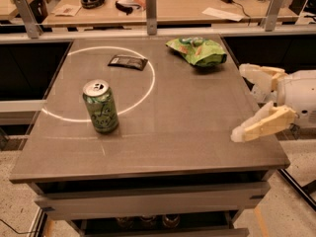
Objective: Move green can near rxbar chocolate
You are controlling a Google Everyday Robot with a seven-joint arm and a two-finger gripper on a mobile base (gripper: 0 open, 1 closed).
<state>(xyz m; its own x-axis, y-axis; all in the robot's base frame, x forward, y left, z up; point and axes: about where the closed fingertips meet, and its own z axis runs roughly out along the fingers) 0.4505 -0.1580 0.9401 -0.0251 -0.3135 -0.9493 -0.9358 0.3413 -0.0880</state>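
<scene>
The gripper (248, 102) hangs by the right edge of the table (197, 132), spread wide and empty. The green can (101, 106) stands far left, in front of the rxbar chocolate (128, 61). I think reaching across for the can comes next.

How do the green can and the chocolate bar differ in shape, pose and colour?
The green can stands upright, tall and round; the chocolate bar lies flat and thin. The can is bright green with a silver top; the bar is dark brown-black. Both sit on the table's left half, apart from each other, far from the open gripper at the right edge.
</scene>
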